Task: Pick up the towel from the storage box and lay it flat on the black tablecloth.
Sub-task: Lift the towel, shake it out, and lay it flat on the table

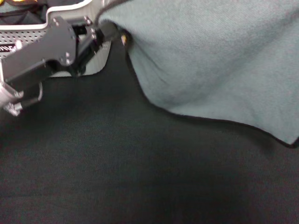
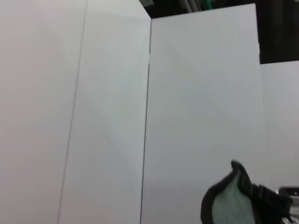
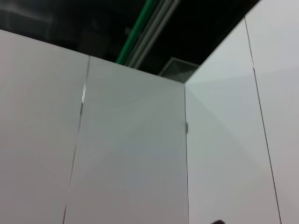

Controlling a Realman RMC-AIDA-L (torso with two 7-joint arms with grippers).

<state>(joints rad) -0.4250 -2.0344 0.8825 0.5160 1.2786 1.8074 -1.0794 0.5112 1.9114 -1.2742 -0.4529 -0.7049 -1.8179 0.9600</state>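
Observation:
The towel (image 1: pixel 215 60) hangs in the air with its grey-green face towards me, filling the upper right of the head view; its black-edged lower hem droops just above the black tablecloth (image 1: pixel 140 172). My left gripper (image 1: pixel 103 33) reaches in from the left and is shut on the towel's upper left corner. A bunched bit of the towel (image 2: pixel 231 203) with black edging shows in the left wrist view. The storage box (image 1: pixel 28 32) stands at the far left behind the left arm. My right gripper is out of view.
A dark and yellow cloth (image 1: pixel 18 7) lies bunched inside the box. White wall panels (image 3: pixel 131 154) fill both wrist views. The tablecloth spreads across the whole near half of the head view.

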